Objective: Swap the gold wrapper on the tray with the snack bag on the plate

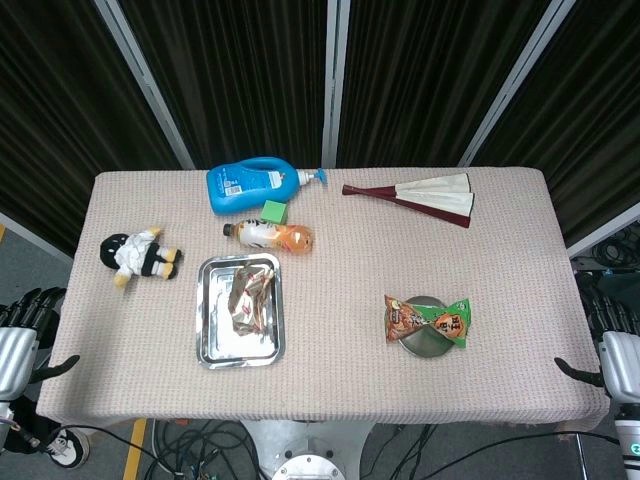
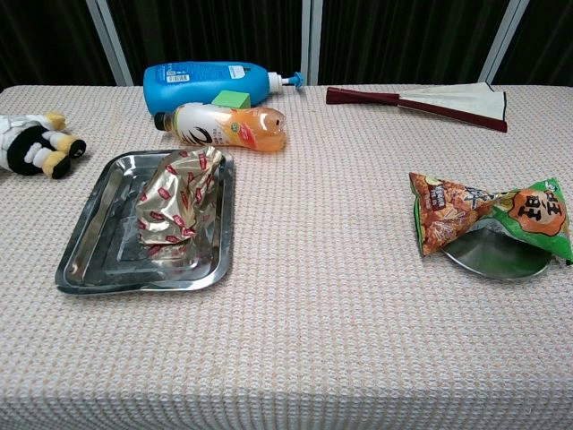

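My left hand [image 1: 22,335] and right hand [image 1: 612,345] hang empty, fingers spread, off the table's edges. Between them, the crinkled gold wrapper [image 1: 250,296] lies in the steel tray [image 1: 212,345]; the orange-green snack bag [image 1: 428,320] covers the round metal plate [image 1: 428,345].

Even overhead light, sharp, glare on tray [image 2: 85,240].

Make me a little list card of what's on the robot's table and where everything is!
tray: holds the gold wrapper
plate: under the snack bag
behind tray: orange drink bottle, green block, blue bottle, both bottles lying down
far left: plush toy
far right back: folding fan
left hand: off the table's edge, holding nothing
right hand: off the table's edge, holding nothing
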`<act>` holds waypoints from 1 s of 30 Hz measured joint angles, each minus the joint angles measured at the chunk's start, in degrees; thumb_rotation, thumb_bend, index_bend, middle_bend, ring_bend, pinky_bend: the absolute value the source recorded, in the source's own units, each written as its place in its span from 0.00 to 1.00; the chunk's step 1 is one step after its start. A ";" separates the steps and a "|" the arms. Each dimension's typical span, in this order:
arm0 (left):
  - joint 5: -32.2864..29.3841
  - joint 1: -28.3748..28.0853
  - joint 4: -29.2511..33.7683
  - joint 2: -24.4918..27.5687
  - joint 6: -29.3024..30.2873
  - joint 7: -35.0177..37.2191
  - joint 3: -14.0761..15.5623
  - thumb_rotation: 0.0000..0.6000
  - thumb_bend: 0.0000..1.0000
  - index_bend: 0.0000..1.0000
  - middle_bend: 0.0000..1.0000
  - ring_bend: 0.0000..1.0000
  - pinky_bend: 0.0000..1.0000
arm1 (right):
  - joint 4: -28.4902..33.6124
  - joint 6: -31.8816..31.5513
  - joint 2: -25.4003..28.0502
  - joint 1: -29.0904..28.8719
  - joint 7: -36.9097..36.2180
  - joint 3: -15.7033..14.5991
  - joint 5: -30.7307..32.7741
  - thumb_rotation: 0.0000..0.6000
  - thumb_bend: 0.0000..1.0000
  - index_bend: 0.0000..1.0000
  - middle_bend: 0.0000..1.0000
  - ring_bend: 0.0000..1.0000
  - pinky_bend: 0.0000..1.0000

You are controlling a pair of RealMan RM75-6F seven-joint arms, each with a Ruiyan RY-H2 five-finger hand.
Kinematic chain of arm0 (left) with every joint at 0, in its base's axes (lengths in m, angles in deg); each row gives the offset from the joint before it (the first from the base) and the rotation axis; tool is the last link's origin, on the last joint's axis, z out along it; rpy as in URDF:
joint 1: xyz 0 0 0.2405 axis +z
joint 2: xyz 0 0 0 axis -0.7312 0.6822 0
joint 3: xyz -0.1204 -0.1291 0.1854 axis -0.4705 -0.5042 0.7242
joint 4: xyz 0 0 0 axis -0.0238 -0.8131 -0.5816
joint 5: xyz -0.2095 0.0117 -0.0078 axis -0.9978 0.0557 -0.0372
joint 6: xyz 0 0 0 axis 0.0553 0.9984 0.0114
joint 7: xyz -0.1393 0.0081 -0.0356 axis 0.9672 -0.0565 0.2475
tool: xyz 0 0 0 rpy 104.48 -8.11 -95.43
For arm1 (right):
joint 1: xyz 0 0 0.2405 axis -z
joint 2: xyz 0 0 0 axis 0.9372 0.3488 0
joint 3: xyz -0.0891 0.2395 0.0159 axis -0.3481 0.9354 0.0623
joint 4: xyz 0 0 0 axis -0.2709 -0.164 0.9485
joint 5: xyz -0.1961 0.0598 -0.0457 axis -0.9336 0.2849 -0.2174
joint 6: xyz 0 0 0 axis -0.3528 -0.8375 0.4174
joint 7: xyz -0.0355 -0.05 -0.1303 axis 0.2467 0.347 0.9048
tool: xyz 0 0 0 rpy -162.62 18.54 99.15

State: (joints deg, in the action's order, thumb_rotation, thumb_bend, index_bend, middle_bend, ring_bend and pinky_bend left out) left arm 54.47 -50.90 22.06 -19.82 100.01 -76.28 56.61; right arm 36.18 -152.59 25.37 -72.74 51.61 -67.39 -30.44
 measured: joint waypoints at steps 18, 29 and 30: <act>8.28 -5.51 4.55 0.94 -3.61 -3.77 0.45 1.00 0.01 0.11 0.12 0.07 0.18 | 2.15 0.89 1.00 -0.95 0.00 0.80 0.28 1.00 0.02 0.00 0.00 0.00 0.00; 16.96 -22.32 5.68 -3.58 -18.61 -10.74 -2.46 1.00 0.01 0.11 0.12 0.07 0.18 | 4.02 0.91 3.11 -1.13 -1.45 1.15 0.17 1.00 0.02 0.00 0.00 0.00 0.00; 17.58 -24.25 5.07 -4.61 -20.28 -11.15 -2.86 1.00 0.01 0.11 0.12 0.07 0.18 | 4.17 0.94 3.29 -1.16 -1.47 1.15 0.11 1.00 0.02 0.00 0.00 0.00 0.00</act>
State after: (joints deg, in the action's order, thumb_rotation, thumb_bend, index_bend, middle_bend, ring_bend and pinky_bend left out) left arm 72.05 -75.15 27.13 -24.43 79.73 -87.43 53.75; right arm 40.35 -151.65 28.66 -73.90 50.14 -66.23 -30.33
